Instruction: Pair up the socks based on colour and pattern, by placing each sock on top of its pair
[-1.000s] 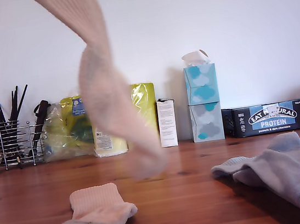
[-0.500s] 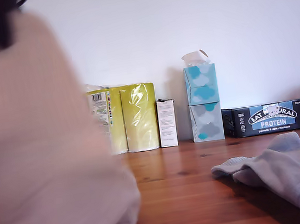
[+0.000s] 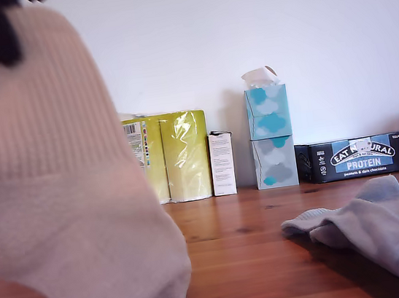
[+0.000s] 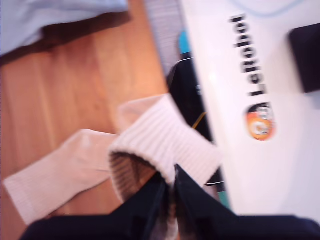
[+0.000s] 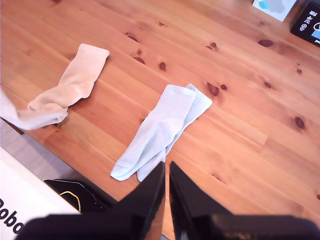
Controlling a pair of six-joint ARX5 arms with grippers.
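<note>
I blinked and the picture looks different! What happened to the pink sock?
My first gripper carried the beige sock toward the exterior camera and the exterior view's left; it now hides the sock lying on the table. The blue-grey socks stayed put.

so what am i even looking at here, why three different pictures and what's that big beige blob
These are three cameras on a two-armed robot that sorts socks on a wooden table. One camera stands at table height off the arms; the other two ride on the grippers and look down past their dark jaws.

The blob is a beige sock hanging close to the exterior camera. My first gripper is shut on its ribbed cuff, as the first wrist view shows, and the other beige sock lies on the table below.

My second gripper is shut, holds nothing and hangs above the two light blue socks, already stacked as a pair. They lie at the exterior view's right.

Along the wall stand tissue boxes, a protein bar box and yellow packs.
</note>
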